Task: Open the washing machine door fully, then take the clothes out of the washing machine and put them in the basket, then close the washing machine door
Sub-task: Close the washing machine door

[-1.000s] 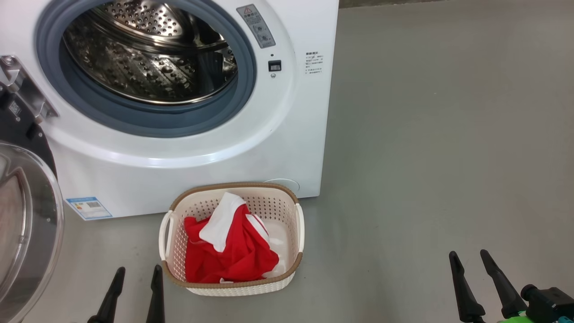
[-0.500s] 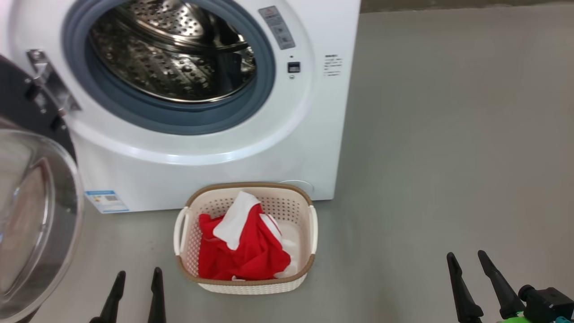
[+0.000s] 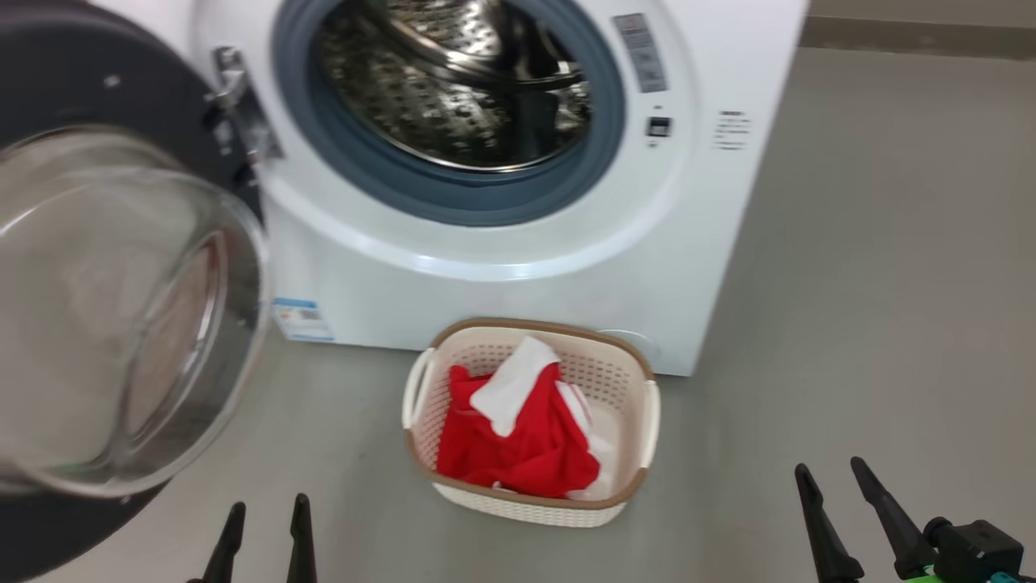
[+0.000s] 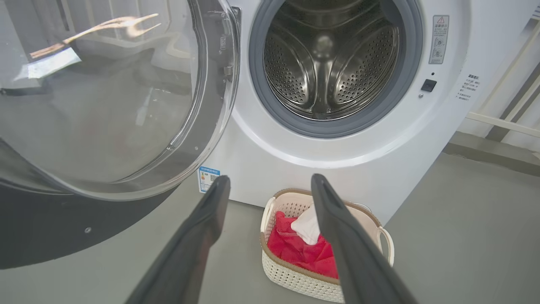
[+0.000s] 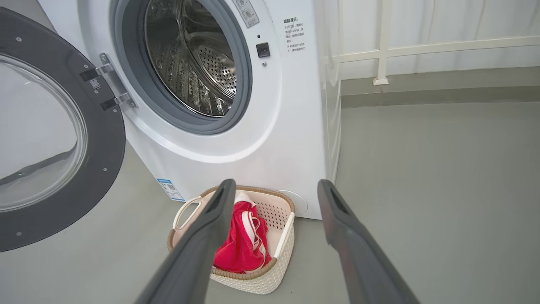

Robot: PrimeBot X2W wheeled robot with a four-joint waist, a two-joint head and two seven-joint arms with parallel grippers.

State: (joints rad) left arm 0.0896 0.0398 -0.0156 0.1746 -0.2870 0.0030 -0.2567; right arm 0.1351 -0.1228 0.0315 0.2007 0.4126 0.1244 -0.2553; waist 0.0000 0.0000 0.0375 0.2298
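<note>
The washing machine [image 3: 518, 275] stands with its steel drum [image 3: 461, 81] showing nothing inside. The washing machine door [image 3: 121, 308] hangs swung out wide at the left, glass bowl toward me. The basket [image 3: 534, 328] sits on the floor in front of the machine, holding the red and white clothes [image 3: 518, 445]. My left gripper [image 3: 269, 504] is open, low and left of the basket, below the door. My right gripper [image 3: 829, 465] is open, well right of the basket. In the wrist views the left gripper [image 4: 271, 177] and right gripper [image 5: 277, 182] hold nothing.
Grey floor [image 3: 874, 283] spreads to the right of the machine. A white railing [image 5: 382, 46] with pale curtain stands behind the machine's right side. A blue label [image 3: 302, 318] is on the machine's lower front, near the door's edge.
The head camera has turned left, so the whole picture shifted right and more of the open door shows. Basket and clothes keep their places; both grippers have moved a little.
</note>
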